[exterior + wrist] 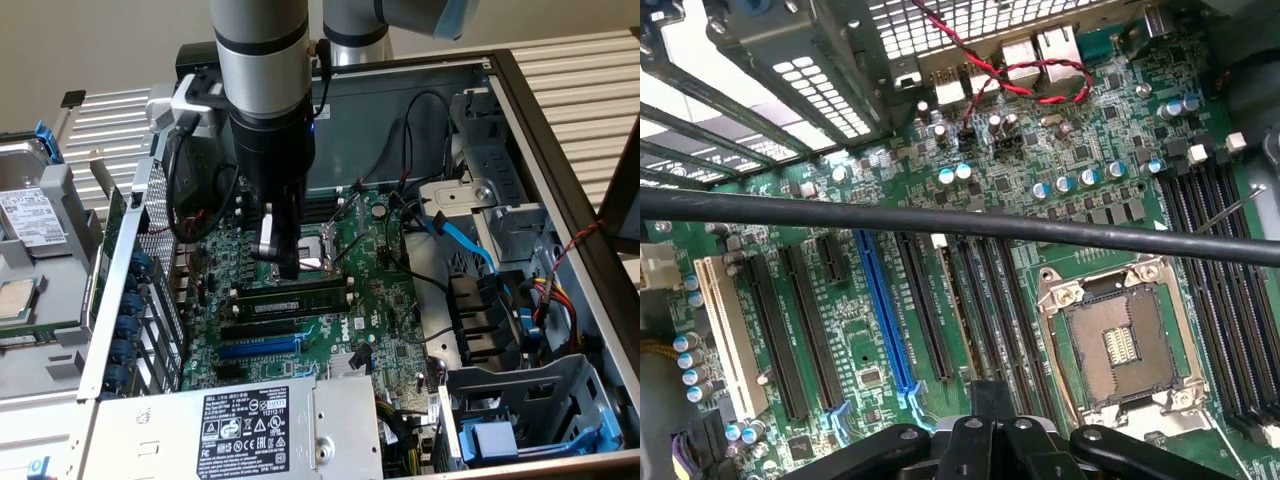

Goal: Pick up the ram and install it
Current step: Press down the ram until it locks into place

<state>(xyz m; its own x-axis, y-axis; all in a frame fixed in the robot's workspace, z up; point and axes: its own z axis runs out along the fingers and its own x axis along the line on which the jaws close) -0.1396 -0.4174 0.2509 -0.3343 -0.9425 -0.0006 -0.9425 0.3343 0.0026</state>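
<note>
Above the motherboard, the gripper hangs with fingers pressed together, holding nothing. The ram sits seated in a memory slot at its six o'clock, just below the fingertips.

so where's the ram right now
In the exterior view the ram lies along the motherboard, just below the empty CPU socket and above the blue expansion slot, beneath the shut gripper.
</note>
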